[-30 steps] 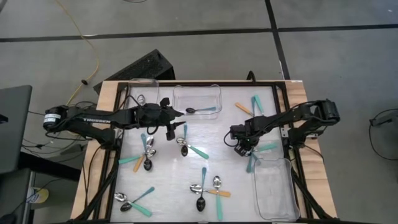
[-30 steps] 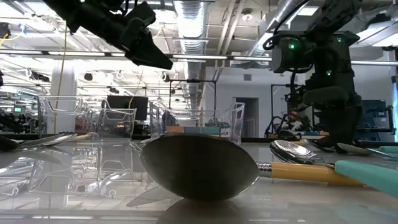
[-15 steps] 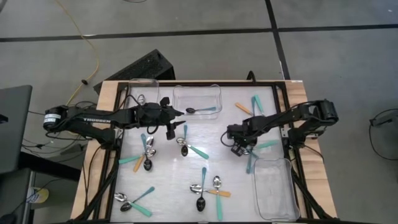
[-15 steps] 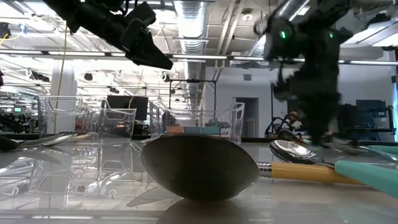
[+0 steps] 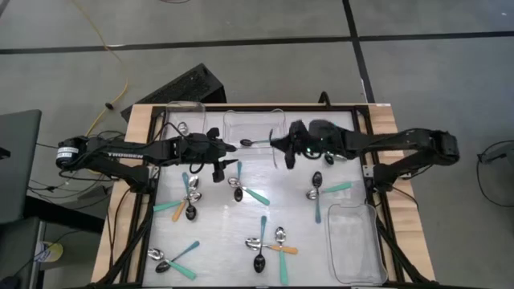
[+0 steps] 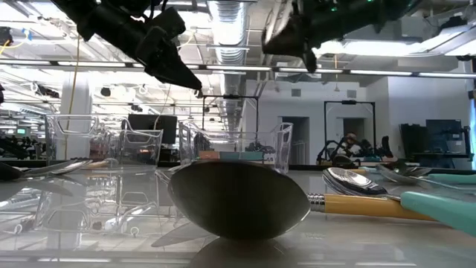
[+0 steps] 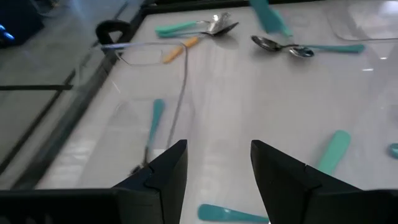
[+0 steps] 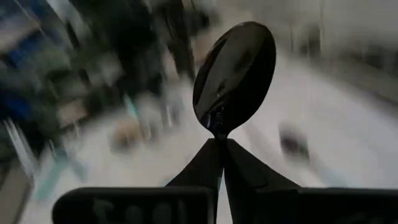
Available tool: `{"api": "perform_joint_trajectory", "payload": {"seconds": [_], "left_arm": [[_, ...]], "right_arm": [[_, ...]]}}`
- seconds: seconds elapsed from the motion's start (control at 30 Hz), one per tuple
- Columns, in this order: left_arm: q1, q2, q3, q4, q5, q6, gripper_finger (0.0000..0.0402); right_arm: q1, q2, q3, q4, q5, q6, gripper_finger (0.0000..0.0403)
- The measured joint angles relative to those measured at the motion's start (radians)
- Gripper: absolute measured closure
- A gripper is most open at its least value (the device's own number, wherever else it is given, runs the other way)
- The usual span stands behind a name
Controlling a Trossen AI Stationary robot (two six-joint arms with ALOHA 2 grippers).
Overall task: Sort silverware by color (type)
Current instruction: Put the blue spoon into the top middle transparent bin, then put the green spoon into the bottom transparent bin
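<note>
Several spoons with teal or orange handles lie scattered on the white table, among them a pair [image 5: 241,191] at the centre and another [image 5: 317,193] on the right. One teal-handled spoon [image 5: 261,142] lies in the clear far centre bin [image 5: 230,127]. My right gripper [image 5: 279,148] hangs above the table beside that bin, shut on a dark-bowled spoon [image 8: 236,68]. My left gripper [image 7: 217,174] stands open in the air left of the bin [image 5: 227,151], with nothing between its fingers. My right gripper pinches the spoon's neck [image 8: 219,134], just below the dark bowl, between its two fingertips. The bowl stands out beyond the fingertips, and the fingers hide the handle. The gripper points roughly level toward the table's left, and the spoon is lifted clear of the table.
A second clear bin [image 5: 185,108] stands at the far left and a third [image 5: 353,241] at the near right. More spoons lie near the front edge [image 5: 265,241] and at the near left [image 5: 173,258]. A black frame [image 5: 369,120] borders the table.
My right gripper has risen from the right part of the table and swung toward the far centre bin. It has tipped from pointing down to nearly level, carrying the dark-bowled spoon with it.
</note>
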Motion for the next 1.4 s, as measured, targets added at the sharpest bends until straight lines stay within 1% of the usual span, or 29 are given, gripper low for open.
{"api": "perform_joint_trajectory", "payload": {"seconds": [0.07, 0.13, 0.2, 0.27, 0.33, 0.43, 0.53, 0.63, 0.73, 0.8, 0.97, 1.07, 1.17, 1.27, 1.37, 1.4], "left_arm": [[0.0, 0.0, 0.0, -0.006, 0.029, -0.008, 0.024], [0.0, 0.0, 0.0, -0.021, 0.051, -0.008, 0.0239], [-0.001, 0.0, 0.0, -0.025, 0.063, -0.007, 0.024], [-0.001, 0.0, 0.0, -0.032, 0.065, -0.009, 0.0239], [-0.001, 0.0, 0.0, -0.048, 0.069, -0.028, 0.0239], [-0.006, 0.0, 0.0, -0.09, 0.076, -0.058, 0.0239], [-0.02, 0.0, 0.0, -0.122, 0.075, -0.069, 0.0239], [-0.034, 0.0, 0.0, -0.127, 0.075, -0.06, 0.0239], [-0.039, 0.0, 0.0, -0.129, 0.075, -0.046, 0.0239], [-0.039, 0.0, 0.0, -0.129, 0.074, -0.044, 0.0239], [-0.038, 0.0, 0.0, -0.12, 0.04, -0.037, 0.0239], [-0.038, 0.0, 0.0, -0.12, 0.021, -0.033, 0.0239], [-0.038, 0.0, 0.0, -0.12, 0.02, -0.016, 0.0239], [-0.038, 0.0, 0.0, -0.12, 0.02, -0.01, 0.0239], [-0.038, 0.0, 0.0, -0.12, 0.02, -0.009, 0.0239], [-0.038, 0.0, 0.0, -0.12, 0.02, -0.009, 0.0239]], "right_arm": [[-0.032, 0.03, 0.008, 0.079, -0.01, -0.048, 0.037], [-0.072, 0.083, 0.057, 0.085, -0.019, -0.112, 0.037], [-0.111, 0.153, 0.131, 0.01, -0.027, -0.197, 0.0371], [-0.146, 0.238, 0.236, -0.07, -0.026, -0.3, 0.0371], [-0.177, 0.326, 0.341, -0.172, -0.026, -0.359, 0.0371], [-0.195, 0.451, 0.48, -0.335, -0.026, -0.415, 0.0369], [-0.195, 0.54, 0.598, -0.473, -0.026, -0.454, 0.0362], [-0.194, 0.61, 0.684, -0.566, -0.026, -0.483, 0.0355], [-0.193, 0.665, 0.742, -0.655, -0.026, -0.483, 0.0352], [-0.193, 0.682, 0.764, -0.696, -0.016, -0.496, 0.0351], [-0.192, 0.687, 0.769, -0.696, 0.007, -0.499, 0.0341], [-0.195, 0.67, 0.769, -0.725, 0.01, -0.49, 0.0317], [-0.197, 0.631, 0.77, -0.777, 0.01, -0.482, 0.0283], [-0.197, 0.567, 0.77, -0.947, 0.011, -0.441, 0.025], [-0.176, 0.485, 0.759, -1.209, 0.011, -0.324, 0.023], [-0.16, 0.45, 0.74, -1.266, 0.017, -0.292, 0.0227]]}}
